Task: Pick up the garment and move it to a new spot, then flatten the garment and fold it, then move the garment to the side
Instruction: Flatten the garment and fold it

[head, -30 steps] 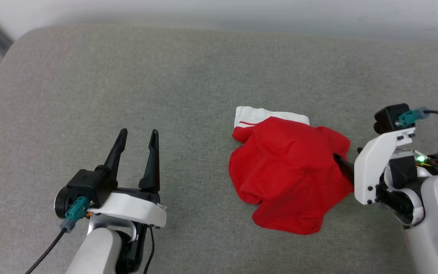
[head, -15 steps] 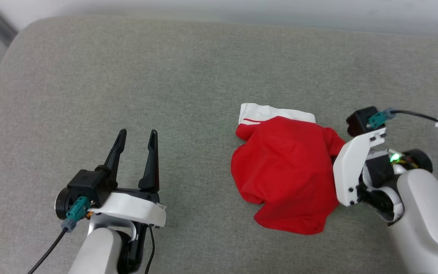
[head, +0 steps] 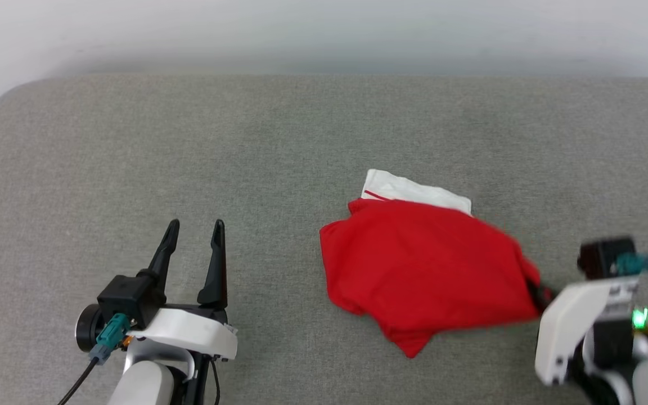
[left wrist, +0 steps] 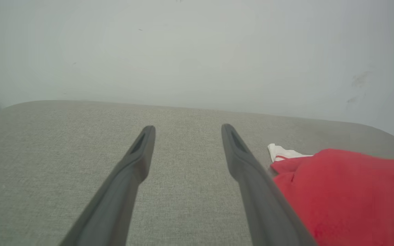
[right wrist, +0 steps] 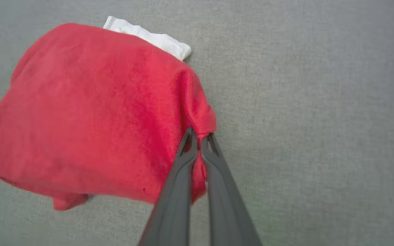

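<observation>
Pinching a red edge fold of the garment point(right wrist: 80, 109) with the right gripper point(right wrist: 199, 137), tips closed tight. Soft, light, floppy; bound to drape. Spread wide and empty at the left gripper point(head: 193, 225).

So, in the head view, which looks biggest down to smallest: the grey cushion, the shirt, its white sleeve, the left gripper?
1. cushion, by far.
2. shirt.
3. left gripper, then white sleeve, which looks smaller. The gripper is nearer the camera and the sleeve is partly hidden under red cloth.
</observation>
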Robot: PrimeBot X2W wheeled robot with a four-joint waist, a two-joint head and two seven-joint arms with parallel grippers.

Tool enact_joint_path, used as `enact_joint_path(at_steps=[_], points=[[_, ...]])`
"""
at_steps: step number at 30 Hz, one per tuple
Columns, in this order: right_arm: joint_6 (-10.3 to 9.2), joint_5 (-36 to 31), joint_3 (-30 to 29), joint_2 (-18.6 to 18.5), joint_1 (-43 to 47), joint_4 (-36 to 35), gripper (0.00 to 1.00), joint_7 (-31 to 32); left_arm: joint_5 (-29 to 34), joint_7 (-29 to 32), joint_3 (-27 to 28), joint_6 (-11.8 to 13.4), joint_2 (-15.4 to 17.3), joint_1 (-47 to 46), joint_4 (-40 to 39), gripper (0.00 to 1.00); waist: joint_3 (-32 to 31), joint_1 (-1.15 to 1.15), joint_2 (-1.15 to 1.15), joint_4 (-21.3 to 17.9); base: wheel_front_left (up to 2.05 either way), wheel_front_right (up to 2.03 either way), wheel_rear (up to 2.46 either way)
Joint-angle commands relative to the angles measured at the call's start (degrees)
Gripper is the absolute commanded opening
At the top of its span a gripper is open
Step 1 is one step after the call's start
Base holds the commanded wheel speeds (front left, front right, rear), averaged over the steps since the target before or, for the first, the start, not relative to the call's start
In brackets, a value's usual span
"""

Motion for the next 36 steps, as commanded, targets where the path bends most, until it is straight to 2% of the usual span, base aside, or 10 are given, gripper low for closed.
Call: enact_joint_path(at_steps=[1,4,8,9,10,16,23,26,30,36], points=[[-0.04,0.64,-0.25,0.67,1.68,-0.15,0.00,0.48,-0.20,-0.13,0.05,0.02,0.26,0.42,0.14,1.00,-0.50,0.00,0.00,-0.40,0.00,0.00,0.00],[-0.04,1.83,-0.48,2.62,9.31,-0.16,0.00,2.33,-0.29,0.00,-0.12,0.11,0.33,1.07,0.36,1.00,-1.11,0.00,0.00,-0.63,0.00,0.00,0.00],[-0.03,4.31,0.80,3.83,15.43,3.34,0.00,2.40,-0.51,0.22,-0.28,0.26,0.52,1.36,0.68,1.00,-1.79,0.00,0.00,-0.74,0.00,0.00,0.00],[-0.04,4.83,1.33,3.93,16.04,4.10,0.26,1.56,-0.52,0.44,-0.31,0.39,0.60,1.41,0.78,1.00,-1.92,0.00,0.00,-0.81,0.00,0.00,0.00],[-0.03,5.50,1.50,4.06,16.31,4.67,1.00,0.27,-0.53,0.51,-0.32,0.44,0.67,1.50,0.82,1.00,-2.03,0.00,0.00,-0.92,0.00,0.00,0.00],[-0.03,8.28,2.36,3.99,13.92,3.64,1.00,-10.89,-0.91,0.76,-0.20,0.91,1.19,2.59,0.85,1.00,-3.19,0.00,0.00,-1.85,0.00,0.00,0.00],[-0.03,6.97,-0.07,4.05,11.57,-1.37,1.00,-21.16,-0.97,1.15,-0.49,1.32,1.45,3.46,0.30,1.00,-4.26,0.00,0.00,-2.04,0.00,0.00,0.00],[-0.04,5.43,-1.20,3.46,8.64,-1.72,1.00,-21.20,-1.05,1.21,-0.68,1.51,1.40,3.14,-0.12,1.00,-3.98,0.00,0.00,-1.84,0.00,0.00,0.00],[-0.03,6.04,-1.70,0.34,2.31,2.04,1.00,-18.75,-0.85,1.15,-0.96,1.26,1.62,1.84,-0.91,1.00,-2.14,0.00,0.00,-0.87,0.00,0.00,0.00],[-0.03,9.69,1.34,-6.39,-8.46,10.88,1.00,-9.88,-0.13,0.85,-2.12,0.65,1.18,-0.86,-1.99,1.00,1.74,0.00,0.00,2.50,0.00,0.00,0.00]])
